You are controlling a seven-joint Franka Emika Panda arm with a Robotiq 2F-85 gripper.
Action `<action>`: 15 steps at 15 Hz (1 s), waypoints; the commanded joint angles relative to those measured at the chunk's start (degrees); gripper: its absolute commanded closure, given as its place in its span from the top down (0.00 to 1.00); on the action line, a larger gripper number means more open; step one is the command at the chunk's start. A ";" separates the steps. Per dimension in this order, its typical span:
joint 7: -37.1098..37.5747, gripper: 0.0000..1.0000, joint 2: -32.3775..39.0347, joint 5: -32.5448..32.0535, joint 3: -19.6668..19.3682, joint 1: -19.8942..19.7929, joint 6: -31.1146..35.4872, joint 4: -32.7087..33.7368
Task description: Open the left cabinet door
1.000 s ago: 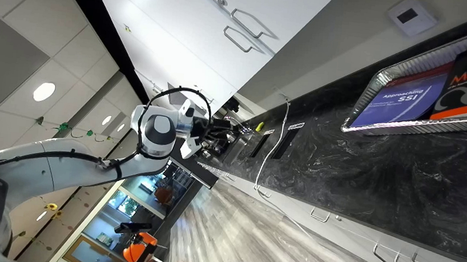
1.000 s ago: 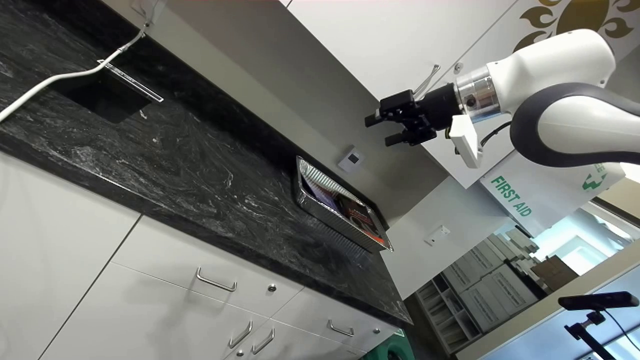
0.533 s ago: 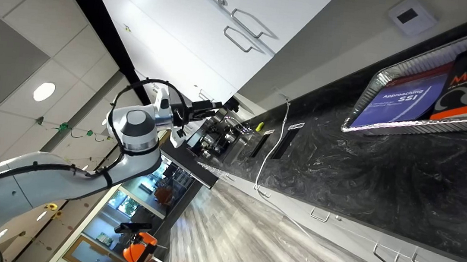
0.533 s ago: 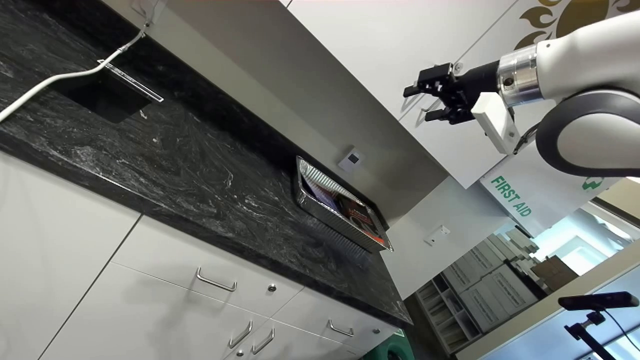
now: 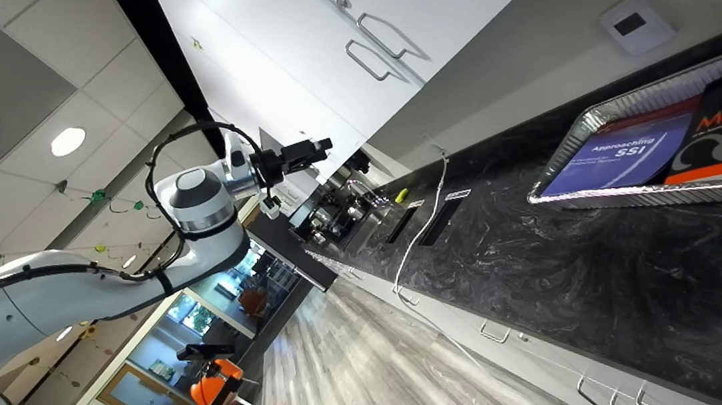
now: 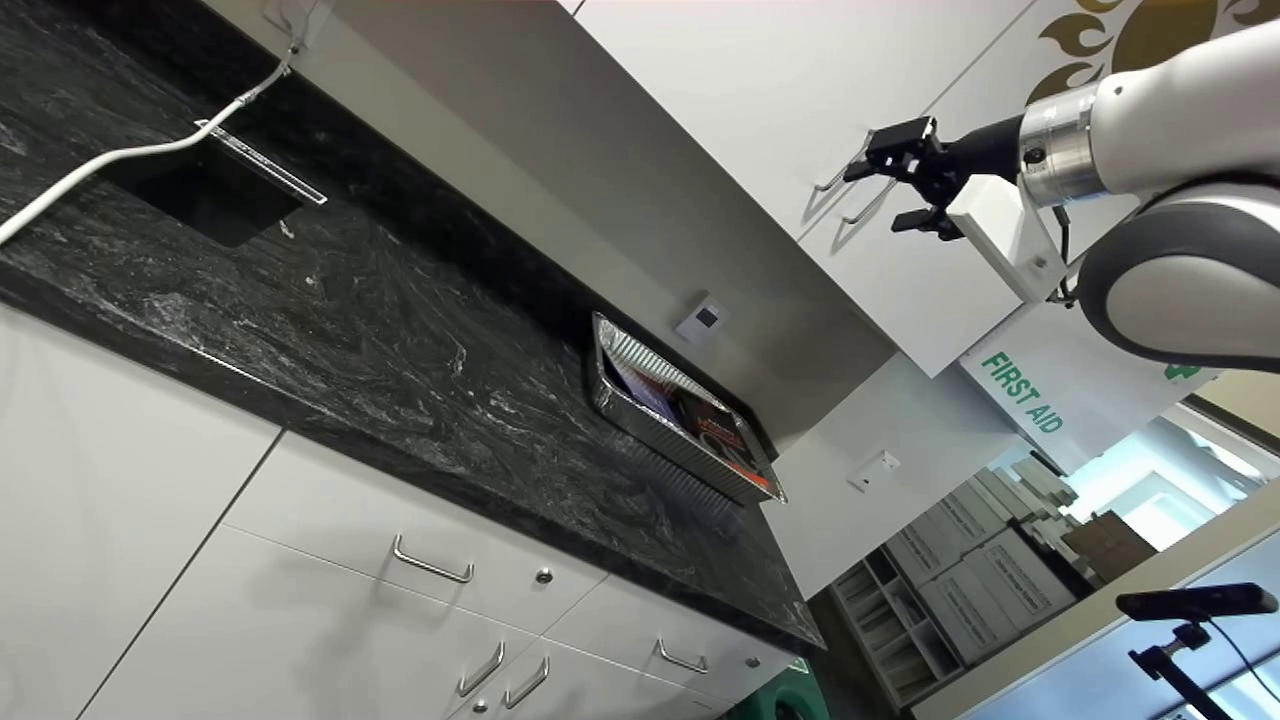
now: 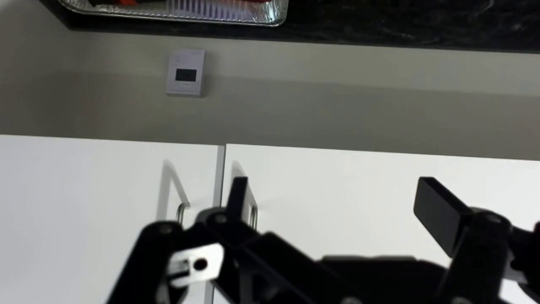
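gripper [image 7: 331,194]: fingers spread well apart, left cabinet door [image 7: 337,177] behind the gap. door's straight lower edge borders grey wall [image 7: 337,109]; narrow seam [image 7: 220,177] parts it from the twin panel [image 7: 84,181]. one finger overlaps the handle [image 7: 254,217] in wrist view; contact cannot be told. below, pale-veined black countertop [image 6: 430,320], crimped foil tray [image 6: 680,446] on it. door hangs over the countertop, flush with its twin: smooth, flat, plain white, slim silver bow handle near the seam.

Black countertop [image 6: 450,420] with grey veining. In an exterior view, a foil tray [image 6: 675,446] of books [image 6: 715,430] rests at its far right; a white cord [image 6: 130,152] runs across the left, by a dark rectangle [image 6: 215,195].
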 commanded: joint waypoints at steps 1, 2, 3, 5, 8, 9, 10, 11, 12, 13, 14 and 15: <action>0.46 1.00 0.60 -1.32 -0.37 -0.40 1.22 0.86; 1.54 1.00 0.61 -2.68 0.35 -2.11 2.36 1.64; 2.27 1.00 0.79 -4.14 0.84 -3.65 3.66 2.69; 4.30 1.00 0.89 -7.46 2.09 -7.33 6.64 4.63; 9.96 1.00 1.10 -12.57 6.64 -16.02 10.32 8.16; 11.87 1.00 1.13 -14.02 8.62 -18.97 10.80 9.15; 14.03 1.00 1.13 -15.38 10.88 -22.01 11.10 10.08; 16.26 1.00 1.01 -16.73 13.25 -25.03 11.41 10.93; 18.31 1.00 0.82 -17.80 15.56 -27.84 11.26 11.78; 20.06 1.00 0.66 -18.66 17.69 -30.34 11.03 12.62; 21.53 1.00 0.58 -19.51 19.74 -32.81 11.06 13.37; 22.70 1.00 0.54 -20.06 21.49 -34.91 11.12 14.02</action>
